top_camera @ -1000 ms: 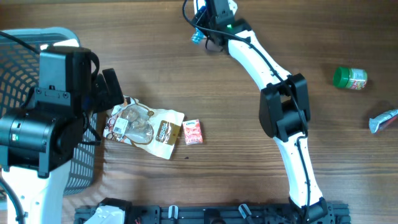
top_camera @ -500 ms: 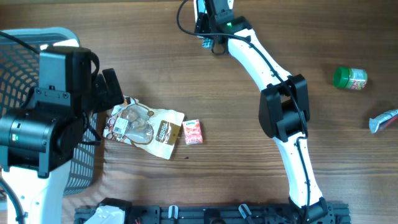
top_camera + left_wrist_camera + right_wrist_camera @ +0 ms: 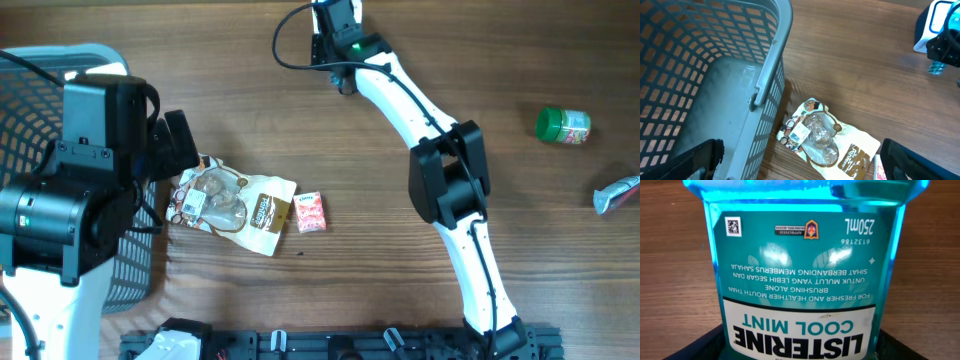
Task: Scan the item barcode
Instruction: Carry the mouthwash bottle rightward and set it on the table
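- the right gripper (image 3: 800,352) is clamped on a blue mouthwash bottle (image 3: 800,270), with its dark fingers (image 3: 690,347) seen on either side of the label.
- the bottle is held over the far side of the wooden table (image 3: 250,110); its label is read upside down from the wrist view, and a small square code is printed in one corner.
- the left gripper (image 3: 805,160) is spread wide and nothing is held between its jaws.
- below it, a snack pouch (image 3: 825,145) is laid flat just beside a grey basket (image 3: 770,75).
- a pink packet (image 3: 311,212) is seen just beside the pouch.
- a green jar (image 3: 563,125) and a tube (image 3: 617,193) are placed well apart, on the right.
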Controlling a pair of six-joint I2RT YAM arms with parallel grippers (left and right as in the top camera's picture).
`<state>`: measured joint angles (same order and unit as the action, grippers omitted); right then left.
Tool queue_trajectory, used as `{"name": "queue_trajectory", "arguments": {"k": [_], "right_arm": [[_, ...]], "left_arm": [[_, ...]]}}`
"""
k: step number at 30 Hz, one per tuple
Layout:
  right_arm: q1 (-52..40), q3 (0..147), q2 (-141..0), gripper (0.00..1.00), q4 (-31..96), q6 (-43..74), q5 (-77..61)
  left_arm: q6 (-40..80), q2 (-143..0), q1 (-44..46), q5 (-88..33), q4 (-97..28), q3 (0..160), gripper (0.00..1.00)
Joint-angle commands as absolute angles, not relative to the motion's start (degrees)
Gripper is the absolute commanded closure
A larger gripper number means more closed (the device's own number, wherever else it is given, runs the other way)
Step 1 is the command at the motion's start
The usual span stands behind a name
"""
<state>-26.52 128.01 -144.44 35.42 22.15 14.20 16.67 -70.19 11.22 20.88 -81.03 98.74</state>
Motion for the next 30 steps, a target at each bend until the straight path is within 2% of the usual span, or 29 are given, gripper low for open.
{"name": "queue_trajectory", "arguments": {"k": [1, 6, 9, 13, 15, 21, 23, 25, 28, 30], "right_arm": [[-27.42, 131.63, -143.46, 0.57, 36.95, 21.02, 16.08], [-26.74, 132.16, -134.02, 0.57, 43.13, 25.93, 19.92], [-24.25, 132.16, -126.21, 0.62, 54.65, 36.14, 20.95], [-16.12, 131.76, -123.42, 0.61, 72.90, 43.05, 20.97], [-11.16, 130.74, -123.42, 0.61, 77.65, 45.15, 21.02], [4.45, 129.60, -123.44, 0.60, 80.71, 45.01, 20.56], [8.56, 127.74, -123.46, 0.57, 80.66, 45.12, 20.75], [14.33, 121.34, -123.55, 0.56, 78.32, 45.06, 21.15], [19.49, 113.67, -123.55, 0.60, 75.29, 45.17, 20.95], [22.63, 108.71, -123.55, 0.57, 72.10, 44.97, 20.97]], "left_arm": [[16.99, -70.19, 11.07, 20.14, -81.10, 98.59, 0.00], [16.99, -70.19, 11.07, 20.16, -81.10, 98.59, 0.00], [16.99, -70.19, 11.07, 20.16, -81.10, 98.59, 0.00], [16.99, -70.19, 11.07, 20.16, -81.10, 98.59, 0.00], [16.99, -70.19, 11.07, 20.16, -81.10, 98.59, 0.00], [16.97, -70.19, 11.07, 20.16, -81.10, 98.59, 0.00], [16.99, -70.19, 11.07, 20.16, -81.10, 98.59, 0.00], [16.99, -70.19, 11.07, 20.16, -81.10, 98.59, 0.00], [16.99, -70.19, 11.07, 20.16, -81.10, 98.59, 0.00], [16.99, -70.19, 11.07, 20.16, -81.10, 98.59, 0.00]]}}
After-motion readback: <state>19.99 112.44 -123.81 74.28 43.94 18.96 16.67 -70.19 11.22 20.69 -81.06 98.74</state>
